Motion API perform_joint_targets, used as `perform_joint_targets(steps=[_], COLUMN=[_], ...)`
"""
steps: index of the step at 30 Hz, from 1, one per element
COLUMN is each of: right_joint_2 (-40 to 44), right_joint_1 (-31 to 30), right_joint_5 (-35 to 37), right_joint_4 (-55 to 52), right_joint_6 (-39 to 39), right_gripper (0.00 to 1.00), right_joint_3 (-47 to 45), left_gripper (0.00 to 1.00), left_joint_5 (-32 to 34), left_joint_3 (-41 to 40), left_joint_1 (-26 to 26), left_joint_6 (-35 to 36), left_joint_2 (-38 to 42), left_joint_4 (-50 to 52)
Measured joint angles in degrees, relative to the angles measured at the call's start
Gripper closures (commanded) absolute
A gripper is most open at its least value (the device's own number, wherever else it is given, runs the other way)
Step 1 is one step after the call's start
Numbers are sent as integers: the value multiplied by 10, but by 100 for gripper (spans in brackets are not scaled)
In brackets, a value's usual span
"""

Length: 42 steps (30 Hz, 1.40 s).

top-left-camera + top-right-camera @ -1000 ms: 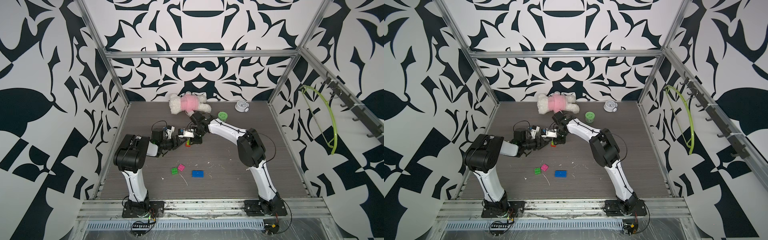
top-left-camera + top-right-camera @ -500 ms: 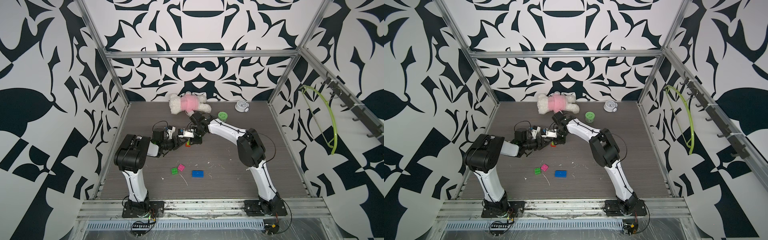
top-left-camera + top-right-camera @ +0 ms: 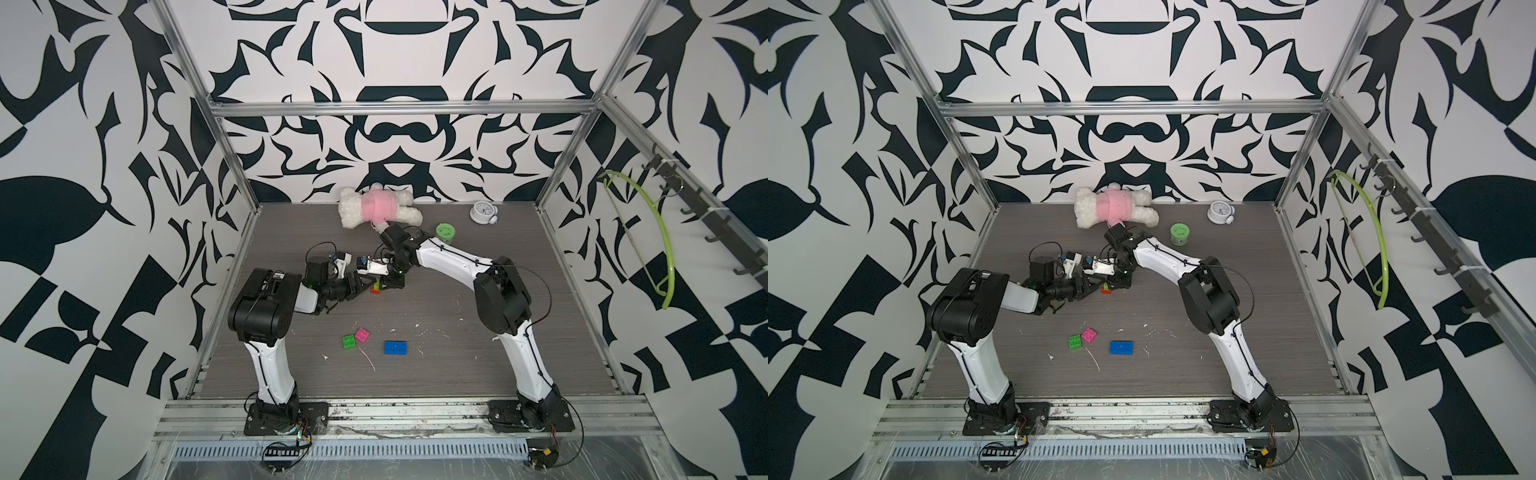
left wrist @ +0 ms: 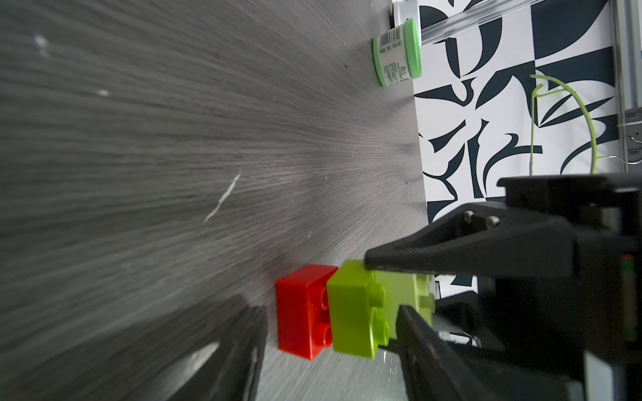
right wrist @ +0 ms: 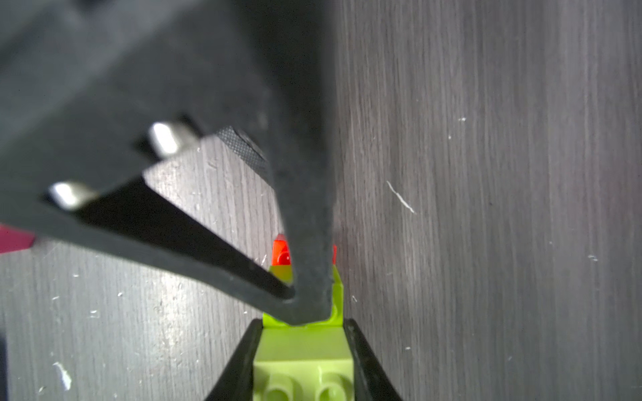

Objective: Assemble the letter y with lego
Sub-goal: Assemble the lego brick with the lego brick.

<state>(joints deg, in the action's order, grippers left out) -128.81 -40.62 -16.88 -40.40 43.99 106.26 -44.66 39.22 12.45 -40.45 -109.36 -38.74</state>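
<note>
While we hold our left gripper open around the lime brick point(image 4: 351, 312) mid-surface, red brick point(image 4: 302, 309) joined beneath, our right gripper point(image 5: 305, 312), shut on the paler brick, presses on top, seating the stem; next we fetch the blue brick point(image 3: 395, 347).

Plush toy point(image 3: 380, 207), alarm clock point(image 3: 482, 213), green-lidded jar point(image 3: 445, 231) along back wall; hanger point(image 3: 648, 232) on rack.

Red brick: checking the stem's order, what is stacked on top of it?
A lime brick, then a paler brick. The open left tool hides part of the lime brick's top.
</note>
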Motion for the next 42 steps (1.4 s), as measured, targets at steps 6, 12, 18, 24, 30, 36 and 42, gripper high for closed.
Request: perform_joint_targets(steps=[6,12,18,24,30,36,42], right_joint_2=[0,0,0,0,0,0,0], right_joint_1=[-1,-2,-3,-3,-3,-3,-3], right_joint_5=[2,2,2,4,7,13,17], right_joint_4=[0,0,-1,-6,-11,-17,-23], right_joint_6=[-3,-4,-3,-3,-3,-3,-3], right_gripper=[73,73,73,73,74,74,74], right_joint_3=[0,0,1,2,5,7,9], left_gripper=[35,37,41,38,37,41,44], left_joint_5=[1,3,9,7,5,6,9], left_joint_3=[1,12,18,20,20,20,21], left_joint_1=[2,10,14,14,14,14,14], left_joint_6=[2,14,23,25,26,27,30], left_joint_2=[0,-2,-4,-5,-5,-5,-7], left_joint_4=[1,16,30,31,32,33,36])
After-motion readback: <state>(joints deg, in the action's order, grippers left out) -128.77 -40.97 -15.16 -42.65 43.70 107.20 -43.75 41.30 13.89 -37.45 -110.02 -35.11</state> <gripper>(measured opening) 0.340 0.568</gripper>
